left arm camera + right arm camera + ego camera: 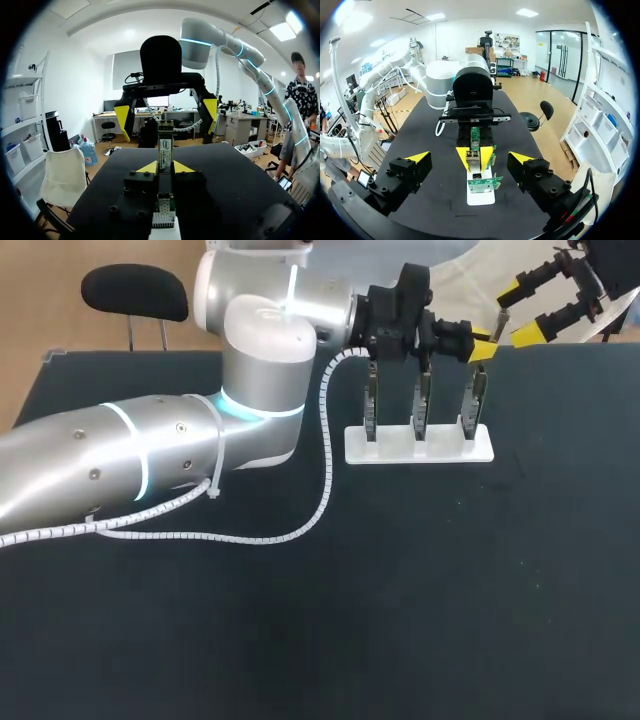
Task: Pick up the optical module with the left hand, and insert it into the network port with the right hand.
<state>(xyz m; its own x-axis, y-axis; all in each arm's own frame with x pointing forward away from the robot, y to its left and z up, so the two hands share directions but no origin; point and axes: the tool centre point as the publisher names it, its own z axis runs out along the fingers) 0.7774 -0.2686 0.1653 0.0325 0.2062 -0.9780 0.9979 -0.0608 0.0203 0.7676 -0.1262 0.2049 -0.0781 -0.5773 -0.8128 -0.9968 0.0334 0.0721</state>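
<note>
Head view: the left gripper (484,346) hangs over the right end of the white stand (420,452). The right gripper (545,308) is just beyond it, fingers apart. The module is too small to make out here.

Left wrist view: the left fingers are clamped on the optical module (165,145). Its long axis runs straight ahead toward the right gripper's gap, with a network port (163,216) beneath.

Right wrist view: the module lies dead ahead and end-on, between the spread fingers' line but not yet within them. I judge a straight advance is needed.
</note>
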